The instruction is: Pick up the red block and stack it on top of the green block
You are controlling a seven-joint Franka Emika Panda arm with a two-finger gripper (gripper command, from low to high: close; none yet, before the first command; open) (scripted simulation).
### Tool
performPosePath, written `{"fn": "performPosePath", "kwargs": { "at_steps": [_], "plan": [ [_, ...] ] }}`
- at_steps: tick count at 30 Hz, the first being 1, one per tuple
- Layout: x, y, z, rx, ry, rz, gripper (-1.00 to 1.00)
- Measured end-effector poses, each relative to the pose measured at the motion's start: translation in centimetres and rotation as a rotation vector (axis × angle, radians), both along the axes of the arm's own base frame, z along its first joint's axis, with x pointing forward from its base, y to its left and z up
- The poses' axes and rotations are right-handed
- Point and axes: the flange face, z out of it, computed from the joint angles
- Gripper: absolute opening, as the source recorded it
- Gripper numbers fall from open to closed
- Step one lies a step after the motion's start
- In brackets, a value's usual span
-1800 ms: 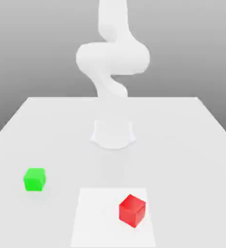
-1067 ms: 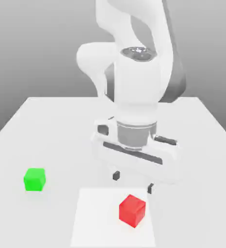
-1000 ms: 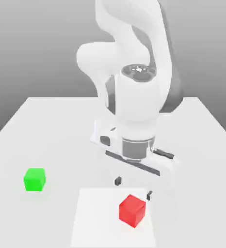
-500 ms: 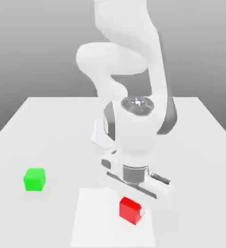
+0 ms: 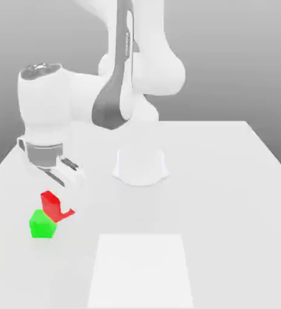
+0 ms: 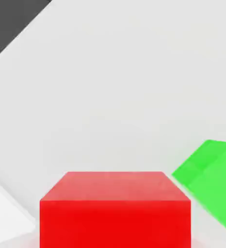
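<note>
The red block (image 5: 51, 203) hangs tilted just above the table at the exterior view's left, under the white hand, with my gripper (image 5: 56, 206) shut on it. The green block (image 5: 42, 224) rests on the table lower down, to the left and slightly in front of it, its top partly covered by the red block. Whether the two touch I cannot tell. In the hand view the red block (image 6: 115, 208) fills the near edge and the green block (image 6: 209, 181) lies off to one side of it on the table.
The arm's round white base (image 5: 140, 166) stands mid-table. A lighter square patch (image 5: 140, 270) marks the table's front centre. The white table (image 5: 227, 199) runs to edges at both sides and the back.
The gripper took hold of the red block on the square patch, lifted it and swung to the exterior view's left, towards the green block. The green block has not moved.
</note>
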Motion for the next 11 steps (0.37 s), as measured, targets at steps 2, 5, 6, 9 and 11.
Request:
{"fn": "performPosePath", "kwargs": {
  "at_steps": [2, 5, 6, 9, 11],
  "plan": [
    [-2.0, -1.8, -0.4, 0.007, -0.004, -0.016, -1.00],
    [-2.5, -2.4, -2.9, 0.009, -0.005, -0.020, -1.00],
    [-2.5, -2.4, -3.8, 0.010, -0.006, -0.020, -1.00],
    [-2.6, -2.4, -5.7, 0.009, -0.005, -0.020, 1.00],
    [-2.6, -2.4, -5.7, 0.009, -0.005, -0.020, 1.00]
  ]
}}
